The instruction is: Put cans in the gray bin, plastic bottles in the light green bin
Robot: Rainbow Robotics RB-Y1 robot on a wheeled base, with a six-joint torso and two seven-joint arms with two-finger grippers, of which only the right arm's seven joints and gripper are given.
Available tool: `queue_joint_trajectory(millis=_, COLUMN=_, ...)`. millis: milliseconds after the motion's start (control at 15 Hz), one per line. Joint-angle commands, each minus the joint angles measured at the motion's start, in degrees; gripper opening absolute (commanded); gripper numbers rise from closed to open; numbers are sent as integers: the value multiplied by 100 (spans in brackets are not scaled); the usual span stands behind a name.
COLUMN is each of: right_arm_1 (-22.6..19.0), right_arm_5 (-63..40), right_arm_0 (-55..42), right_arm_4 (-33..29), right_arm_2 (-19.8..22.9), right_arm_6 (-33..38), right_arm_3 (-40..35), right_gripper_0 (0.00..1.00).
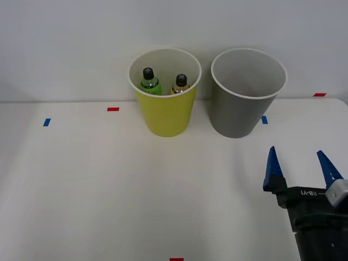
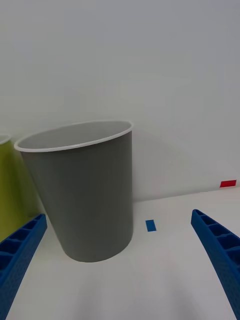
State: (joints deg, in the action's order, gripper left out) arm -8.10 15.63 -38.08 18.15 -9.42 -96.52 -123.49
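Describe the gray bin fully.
The gray bin is a round, tapered, plastic-looking bucket with a white rim and white inside, wider at the top. It stands upright on the white table, at the back near the wall, to the robot's right of the light green bin, apart from it. Nothing shows inside it. Nothing touches it.

The front view looks forward and down from above the arms onto the white table (image 1: 109,185), taking in both bins against the back wall: the light green bin (image 1: 165,111) to the left, the gray bin (image 1: 239,111) to the right. The right wrist view sits well above the table, near the height of the gray bin's rim, and faces nearly level toward the same wall, with the gray bin (image 2: 90,195) close and large ahead. Both views share the gray bin, a sliver of the light green bin (image 2: 10,190), the blue tape mark (image 1: 264,119) (image 2: 151,225) just beside the gray bin, and a red tape mark (image 1: 319,94) (image 2: 228,183).
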Motion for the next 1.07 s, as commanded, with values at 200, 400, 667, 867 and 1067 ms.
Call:
queue_joint_trajectory(millis=200, right_arm_1=185, right_arm_5=11, right_arm_0=-331, right_arm_4=-259, right_arm_2=142, right_arm_6=925, right_arm_3=1, right_gripper_0=100)
queue_joint_trajectory(millis=400, right_arm_1=414, right_arm_5=2, right_arm_0=-454, right_arm_4=-435, right_arm_2=36, right_arm_6=1452, right_arm_3=1, right_gripper_0=100)
queue_joint_trajectory(millis=667, right_arm_1=493, right_arm_5=2, right_arm_0=-639, right_arm_4=-672, right_arm_2=-87, right_arm_6=1637, right_arm_3=10, right_gripper_0=100)
queue_joint_trajectory(millis=867, right_arm_1=537, right_arm_5=20, right_arm_0=-709, right_arm_4=-822, right_arm_2=-175, right_arm_6=1716, right_arm_3=10, right_gripper_0=100)
queue_joint_trajectory(millis=1067, right_arm_1=467, right_arm_5=424, right_arm_0=-815, right_arm_4=-971, right_arm_2=-254, right_arm_6=1830, right_arm_3=10, right_gripper_0=100)
